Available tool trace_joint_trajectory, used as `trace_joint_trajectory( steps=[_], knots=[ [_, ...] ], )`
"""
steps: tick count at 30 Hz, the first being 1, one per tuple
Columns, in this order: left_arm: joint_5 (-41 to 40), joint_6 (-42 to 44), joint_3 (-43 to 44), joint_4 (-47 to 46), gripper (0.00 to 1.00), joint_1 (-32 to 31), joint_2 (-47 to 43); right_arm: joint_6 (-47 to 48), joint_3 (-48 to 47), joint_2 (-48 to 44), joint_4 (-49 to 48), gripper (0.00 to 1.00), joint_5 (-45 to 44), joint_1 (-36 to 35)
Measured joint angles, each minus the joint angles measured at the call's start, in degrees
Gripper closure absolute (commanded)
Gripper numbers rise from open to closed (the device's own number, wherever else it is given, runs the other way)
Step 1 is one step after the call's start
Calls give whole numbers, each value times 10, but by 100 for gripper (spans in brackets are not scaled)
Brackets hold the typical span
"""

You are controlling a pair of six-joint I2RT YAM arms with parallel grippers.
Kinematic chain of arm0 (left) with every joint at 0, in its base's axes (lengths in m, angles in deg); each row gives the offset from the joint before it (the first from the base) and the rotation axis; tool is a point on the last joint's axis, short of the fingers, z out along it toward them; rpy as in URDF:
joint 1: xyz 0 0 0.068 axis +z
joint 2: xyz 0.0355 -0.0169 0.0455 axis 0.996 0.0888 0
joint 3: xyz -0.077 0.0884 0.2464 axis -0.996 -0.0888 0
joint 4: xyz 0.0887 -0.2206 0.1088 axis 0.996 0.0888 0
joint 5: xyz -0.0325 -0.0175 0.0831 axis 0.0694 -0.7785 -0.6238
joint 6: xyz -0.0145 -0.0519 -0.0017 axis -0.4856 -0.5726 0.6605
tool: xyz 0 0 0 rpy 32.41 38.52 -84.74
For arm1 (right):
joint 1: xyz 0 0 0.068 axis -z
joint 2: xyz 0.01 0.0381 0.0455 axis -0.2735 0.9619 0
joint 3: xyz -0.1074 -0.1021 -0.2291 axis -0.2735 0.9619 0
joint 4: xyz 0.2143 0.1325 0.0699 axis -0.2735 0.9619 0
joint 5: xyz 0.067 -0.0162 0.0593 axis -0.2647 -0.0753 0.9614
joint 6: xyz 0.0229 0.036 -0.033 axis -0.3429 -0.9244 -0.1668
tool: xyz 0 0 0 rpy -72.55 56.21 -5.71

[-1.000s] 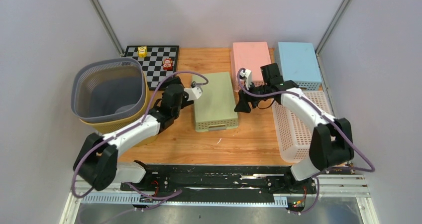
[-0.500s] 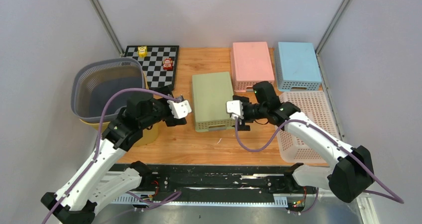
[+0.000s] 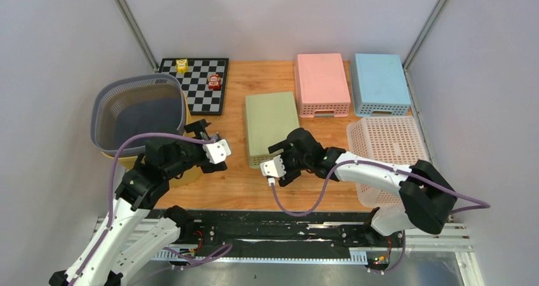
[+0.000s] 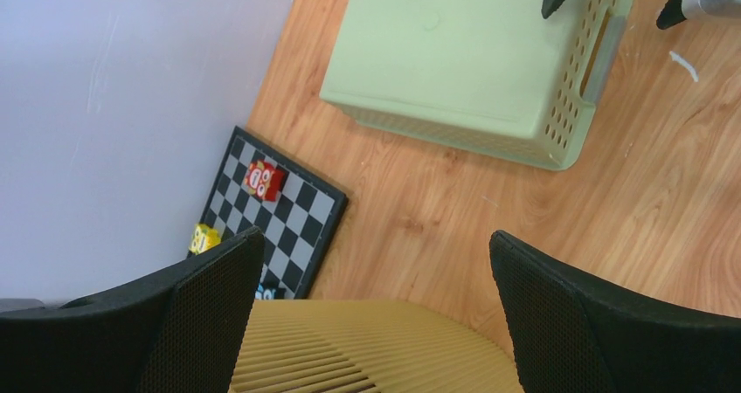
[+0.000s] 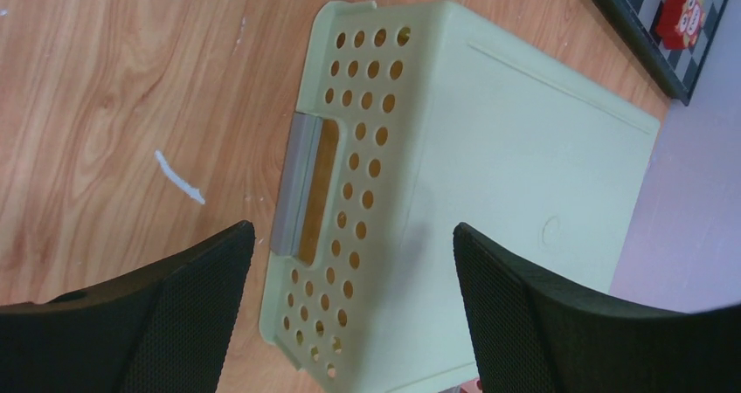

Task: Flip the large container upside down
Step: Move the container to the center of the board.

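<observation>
Right hand (image 5: 351,231) hangs open over the end of the green container (image 5: 489,148).

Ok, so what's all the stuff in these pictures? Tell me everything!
pale green perforated plastic bin: 1, green, table middle, upside down
pink plastic bin: 1, pink, far side, upside down
blue plastic bin: 1, blue, far right, upside down
white perforated plastic basket: 1, white, right edge, upright
grey mesh basket: 1, grey, left, atop yellow ribbed basket
checkerboard: 1, black-and-white, far left
yellow toy block: 1, yellow, on checkerboard
red toy block: 1, red, on checkerboard
wooden table: 1, brown, underneath
left gripper: 1, black, open
right gripper: 1, black, open
</observation>
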Motion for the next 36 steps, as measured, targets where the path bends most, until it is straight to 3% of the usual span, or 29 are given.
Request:
trace_joint_trajectory(
  steps=[16,23,36],
  knots=[
    [2,-31,-102,-74,0,17,-85,-7,2,99,-121,18,-200,-80],
    [4,-46,-112,-99,0,19,-87,-23,-1,115,-144,26,-244,-80],
    [8,-58,-115,-108,0,21,-89,-32,-31,155,-159,29,-279,-81]
  ],
)
